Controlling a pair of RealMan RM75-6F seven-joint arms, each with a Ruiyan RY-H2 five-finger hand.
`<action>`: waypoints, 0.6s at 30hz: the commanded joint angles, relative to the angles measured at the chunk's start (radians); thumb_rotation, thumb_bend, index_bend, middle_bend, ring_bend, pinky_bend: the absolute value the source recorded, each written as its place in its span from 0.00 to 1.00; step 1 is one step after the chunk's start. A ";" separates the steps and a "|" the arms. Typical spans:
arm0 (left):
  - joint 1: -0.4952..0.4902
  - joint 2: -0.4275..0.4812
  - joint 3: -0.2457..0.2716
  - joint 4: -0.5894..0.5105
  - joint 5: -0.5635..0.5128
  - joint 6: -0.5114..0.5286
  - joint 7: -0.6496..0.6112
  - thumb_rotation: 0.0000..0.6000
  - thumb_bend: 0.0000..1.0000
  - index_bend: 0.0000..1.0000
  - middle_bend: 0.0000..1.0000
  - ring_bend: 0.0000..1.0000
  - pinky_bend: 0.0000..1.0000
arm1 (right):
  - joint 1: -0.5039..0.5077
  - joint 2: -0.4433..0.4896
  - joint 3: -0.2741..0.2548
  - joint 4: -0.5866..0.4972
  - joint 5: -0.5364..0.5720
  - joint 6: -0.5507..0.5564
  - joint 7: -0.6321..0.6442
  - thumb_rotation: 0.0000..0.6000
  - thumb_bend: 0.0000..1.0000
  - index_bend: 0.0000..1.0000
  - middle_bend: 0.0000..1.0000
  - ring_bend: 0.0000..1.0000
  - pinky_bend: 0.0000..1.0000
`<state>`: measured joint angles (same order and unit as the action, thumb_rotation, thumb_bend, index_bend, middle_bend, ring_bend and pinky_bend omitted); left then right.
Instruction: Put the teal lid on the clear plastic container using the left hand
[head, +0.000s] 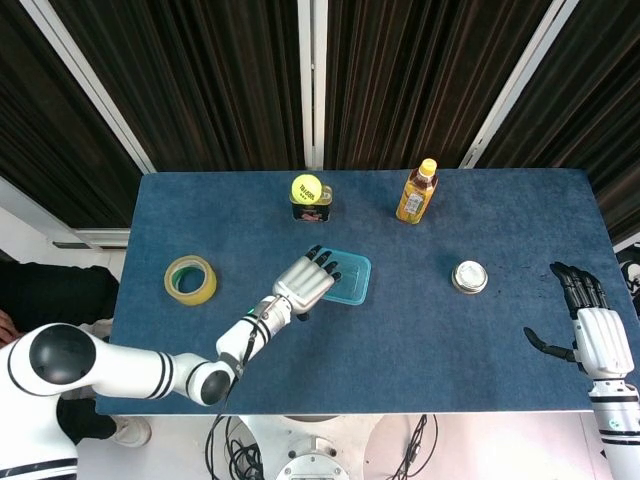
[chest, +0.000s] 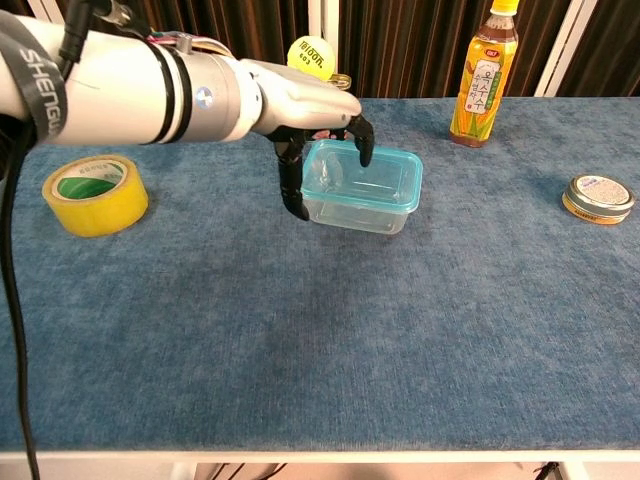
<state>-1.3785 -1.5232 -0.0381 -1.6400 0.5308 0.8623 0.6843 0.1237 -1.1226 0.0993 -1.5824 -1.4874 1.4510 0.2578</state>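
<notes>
While lidded, clear plastic container (chest: 360, 202) shows nothing inside.

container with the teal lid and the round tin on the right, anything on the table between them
Nothing: in the head view the stretch of blue table between the lidded container and the round tin is bare.

Blue table (head: 480, 330) before dark, seemingly curtained wall (head: 220, 80).

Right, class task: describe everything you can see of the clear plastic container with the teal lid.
The clear plastic container is a small rounded rectangular box with see-through walls, looking empty, topped by a translucent teal lid. It sits flat near the middle of the blue cloth-covered table. The left hand is over its left end, dark fingers reaching down onto the lid.
</notes>
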 joint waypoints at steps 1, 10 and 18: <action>0.002 0.019 0.010 -0.014 -0.039 -0.012 0.011 1.00 0.12 0.25 0.14 0.00 0.05 | 0.001 -0.001 0.000 0.002 0.001 -0.002 0.001 1.00 0.13 0.00 0.06 0.00 0.00; 0.001 -0.006 0.026 0.030 -0.086 -0.020 0.035 1.00 0.12 0.25 0.15 0.00 0.05 | 0.004 -0.003 0.001 -0.001 -0.002 -0.003 -0.005 1.00 0.13 0.00 0.06 0.00 0.00; -0.010 -0.020 0.034 0.036 -0.125 -0.035 0.056 1.00 0.12 0.25 0.15 0.00 0.05 | 0.000 -0.004 -0.002 -0.003 -0.002 0.000 -0.007 1.00 0.13 0.00 0.06 0.00 0.00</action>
<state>-1.3879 -1.5420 -0.0049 -1.6043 0.4067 0.8283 0.7394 0.1239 -1.1262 0.0973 -1.5850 -1.4891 1.4515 0.2511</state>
